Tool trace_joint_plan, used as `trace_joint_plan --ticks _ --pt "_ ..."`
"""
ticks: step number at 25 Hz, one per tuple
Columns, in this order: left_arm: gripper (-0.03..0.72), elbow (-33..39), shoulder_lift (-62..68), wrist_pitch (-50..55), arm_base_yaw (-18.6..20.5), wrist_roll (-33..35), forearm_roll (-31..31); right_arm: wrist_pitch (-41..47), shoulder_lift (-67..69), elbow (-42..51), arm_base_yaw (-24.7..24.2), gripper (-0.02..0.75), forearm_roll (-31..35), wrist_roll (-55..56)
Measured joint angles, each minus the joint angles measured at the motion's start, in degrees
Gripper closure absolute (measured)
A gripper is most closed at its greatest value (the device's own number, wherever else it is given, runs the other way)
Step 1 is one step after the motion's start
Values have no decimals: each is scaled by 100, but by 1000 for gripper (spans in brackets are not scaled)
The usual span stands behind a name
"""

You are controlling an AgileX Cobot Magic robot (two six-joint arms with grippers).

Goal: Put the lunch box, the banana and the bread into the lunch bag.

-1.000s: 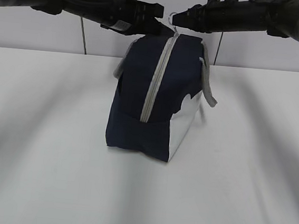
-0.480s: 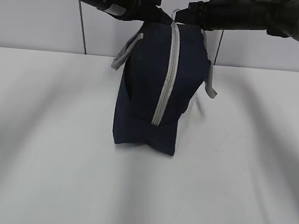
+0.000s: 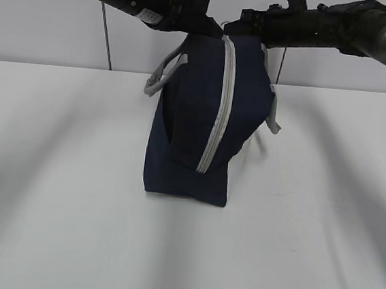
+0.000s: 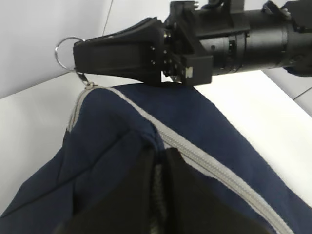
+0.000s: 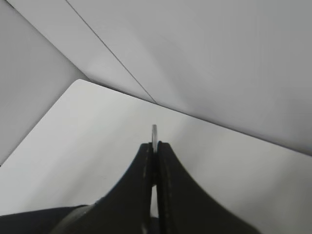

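Since a second ago: lunch bag (image 3: 194, 131) turned and drawn more upright, white side panel now out of sight, zipper (image 3: 218, 106) now near vertical; left arm raised higher toward the frame's top edge.

Item: lunch bag, navy-blue fabric, boxy, standing on white desk (image 3: 55, 227) at centre, bottom edge resting on the surface, top held up between both arms. Zipper grey, closed along the whole visible length, running from the top down the facing side. Grey strap handles: one looping out on the left (image 3: 160, 73), one hanging on the right (image 3: 272, 118). Contents: not visible; bag shut. No lunch box, banana or bread seen in any view.

Metal ring pull (image 4: 66, 48): at the zipper's top end, protruding past the tips of the right gripper (image 4: 80, 52).

Right gripper, right wrist view (image 5: 154, 148): black fingers pressed together, thin edge of the ring clamped between them.

Left gripper (image 3: 191, 23): at the bag's top left corner in the exterior view; in the left wrist view, dark fingers (image 4: 146, 195) nearly closed, pinching a raised fold of navy fabric beside the zipper.

Labels: small pale sticker on the left arm (image 3: 143, 13), writing unreadable. No brand marks legible on the bag.

Background: pale wall with a dark vertical seam (image 3: 105, 37).
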Motion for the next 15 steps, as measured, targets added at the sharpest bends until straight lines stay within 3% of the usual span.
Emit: trace_joint_plan --ticks 15 --pt "658 5 -70 260 29 368 114 -49 390 -11 10 754 135 613"
